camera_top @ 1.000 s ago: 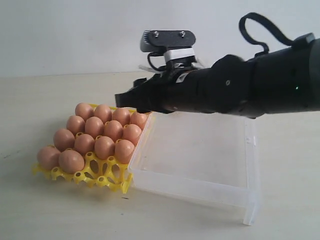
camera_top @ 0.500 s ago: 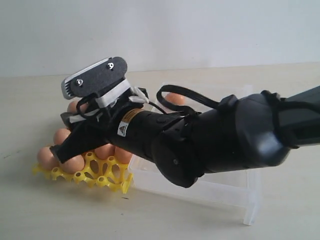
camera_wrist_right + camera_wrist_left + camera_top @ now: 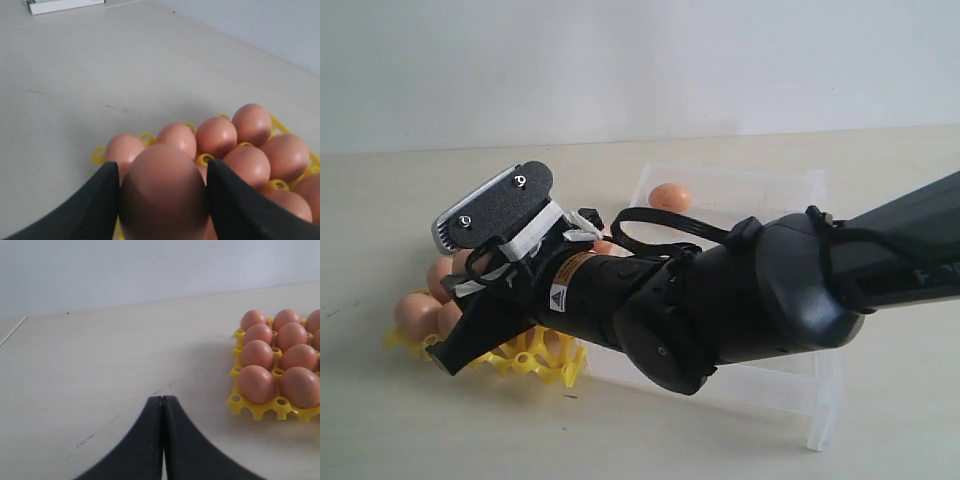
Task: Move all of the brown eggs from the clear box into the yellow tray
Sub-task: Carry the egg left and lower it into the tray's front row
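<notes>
While the black right arm (image 3: 740,300) is leaning low across the desk (image 3: 400,430), it is hiding much of the clear box (image 3: 820,400) and yellow tray (image 3: 535,362). The right jaws are pinching one brown egg (image 3: 162,185) over the tray. Another egg (image 3: 669,196) is lying in the box. The left jaws are pressing together.

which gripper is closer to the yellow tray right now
Right. The right gripper holds a brown egg just over the yellow tray; the left gripper is shut, off to the tray's side, apart from it.
</notes>
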Robot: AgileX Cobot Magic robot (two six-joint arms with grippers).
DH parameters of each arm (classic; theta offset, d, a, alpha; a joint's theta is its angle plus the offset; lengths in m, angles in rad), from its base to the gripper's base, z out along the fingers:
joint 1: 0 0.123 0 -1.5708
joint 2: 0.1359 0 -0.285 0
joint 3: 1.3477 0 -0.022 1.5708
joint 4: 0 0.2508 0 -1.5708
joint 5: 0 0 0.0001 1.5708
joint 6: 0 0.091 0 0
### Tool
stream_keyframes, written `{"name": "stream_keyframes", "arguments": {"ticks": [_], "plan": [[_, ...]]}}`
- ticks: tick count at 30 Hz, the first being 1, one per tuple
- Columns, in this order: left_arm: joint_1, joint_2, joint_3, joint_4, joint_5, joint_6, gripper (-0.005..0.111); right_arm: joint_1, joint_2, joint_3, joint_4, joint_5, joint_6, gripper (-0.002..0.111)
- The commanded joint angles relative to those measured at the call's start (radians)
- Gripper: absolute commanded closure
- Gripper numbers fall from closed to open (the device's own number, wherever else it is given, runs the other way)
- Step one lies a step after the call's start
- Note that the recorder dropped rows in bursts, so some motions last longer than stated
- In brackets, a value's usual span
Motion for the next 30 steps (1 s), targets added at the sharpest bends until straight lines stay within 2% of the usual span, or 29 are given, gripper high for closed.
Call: {"name": "stream_keyframes", "arguments": {"ticks": [1, 11, 23, 30], "plan": [[0.001, -0.006, -0.004, -0.007, -0.014, -0.004, 0.107, 0.003, 0.001, -0.004, 0.002, 0.051, 0.001, 0.108], [0.001, -0.006, -0.004, -0.007, -0.014, -0.004, 0.107, 0.001, 0.011, -0.135, 0.010, 0.347, 0.028, 0.108], [0.001, -0.006, -0.004, -0.007, -0.014, -0.004, 0.107, -0.012, 0.052, -0.310, 0.003, 0.841, 0.043, 0.108], [0.001, -0.006, -0.004, -0.007, -0.014, -0.004, 0.107, -0.035, 0.067, -0.422, 0.003, 0.992, 0.026, 0.108]]}}
